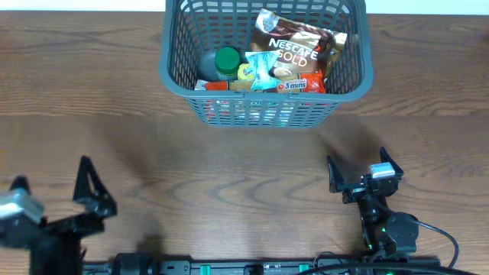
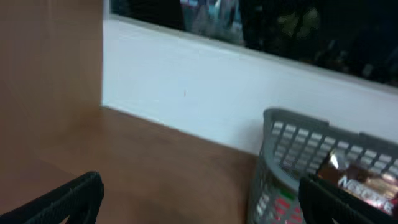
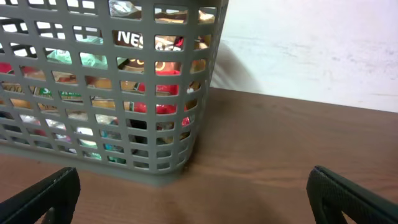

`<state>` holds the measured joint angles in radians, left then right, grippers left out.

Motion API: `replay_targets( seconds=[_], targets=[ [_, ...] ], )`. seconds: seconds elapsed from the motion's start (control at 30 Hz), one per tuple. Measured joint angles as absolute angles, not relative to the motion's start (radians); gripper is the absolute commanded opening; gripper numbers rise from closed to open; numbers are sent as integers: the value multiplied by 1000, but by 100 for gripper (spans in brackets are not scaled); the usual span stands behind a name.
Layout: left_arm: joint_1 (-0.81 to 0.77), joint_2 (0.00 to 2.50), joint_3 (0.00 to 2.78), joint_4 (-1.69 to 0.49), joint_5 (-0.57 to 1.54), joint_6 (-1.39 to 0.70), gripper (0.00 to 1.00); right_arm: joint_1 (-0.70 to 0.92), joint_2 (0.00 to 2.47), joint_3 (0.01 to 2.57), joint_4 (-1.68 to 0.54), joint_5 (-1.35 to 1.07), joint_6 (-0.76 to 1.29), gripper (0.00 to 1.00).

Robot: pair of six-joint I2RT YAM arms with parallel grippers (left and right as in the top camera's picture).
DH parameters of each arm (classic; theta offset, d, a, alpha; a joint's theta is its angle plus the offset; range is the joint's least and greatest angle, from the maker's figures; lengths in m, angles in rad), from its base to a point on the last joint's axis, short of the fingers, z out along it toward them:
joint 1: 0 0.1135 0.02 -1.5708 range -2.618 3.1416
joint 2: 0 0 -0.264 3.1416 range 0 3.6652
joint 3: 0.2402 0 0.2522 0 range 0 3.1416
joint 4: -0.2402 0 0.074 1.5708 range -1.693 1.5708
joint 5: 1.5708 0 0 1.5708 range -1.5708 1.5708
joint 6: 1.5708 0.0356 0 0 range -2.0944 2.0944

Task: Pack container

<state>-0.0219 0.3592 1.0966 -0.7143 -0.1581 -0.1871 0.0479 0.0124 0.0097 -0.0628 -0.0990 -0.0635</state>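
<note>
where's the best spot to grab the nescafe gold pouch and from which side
Take the Nescafe Gold pouch by its far upper edge, coming straight down, I'd say: it lies topmost on the other groceries, and the tall slatted walls of the grey basket block any sideways approach.

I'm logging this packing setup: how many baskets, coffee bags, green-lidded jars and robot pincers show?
basket: 1
coffee bag: 1
green-lidded jar: 1
pincers: 2, left pincer and right pincer
Total: 5
</note>
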Motion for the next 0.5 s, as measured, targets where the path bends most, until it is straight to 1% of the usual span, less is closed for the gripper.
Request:
replay_targets(
  seconds=[0.3,0.5],
  targets=[
    [-21,275,693,-372,-157,-251,99,48,12,10,-63,-99,-64,99],
    [-21,249,501,-227,-121,-263,98,48,12,9,-63,-100,-64,99]
  ],
)
